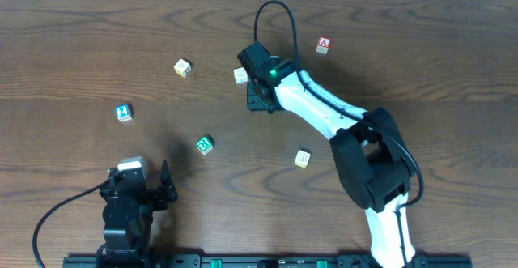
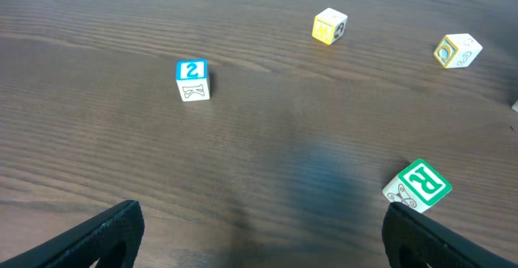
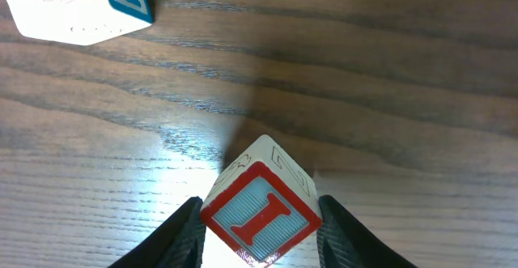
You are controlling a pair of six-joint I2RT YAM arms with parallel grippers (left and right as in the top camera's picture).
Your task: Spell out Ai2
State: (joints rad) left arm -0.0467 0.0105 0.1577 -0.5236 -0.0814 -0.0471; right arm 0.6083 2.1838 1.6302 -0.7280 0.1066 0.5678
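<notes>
The right tool [image 1: 260, 104] stands part open around the tilted red "I" cube [image 3: 259, 218].
The left tool [image 2: 259, 219] stands open (fingers wide apart) at seven o'clock; "A" cube [image 1: 324, 45] at one, "2" cube [image 1: 124, 112] at nine.

Overhead, the right tool [image 1: 261, 99] hides the small wooden cube with a red "I" [image 3: 259, 215]. In the right wrist view, a pale wooden cube with a blue-edged face [image 3: 77, 5] is cropped at 11 o'clock; its faint drawing cannot be read.
</notes>
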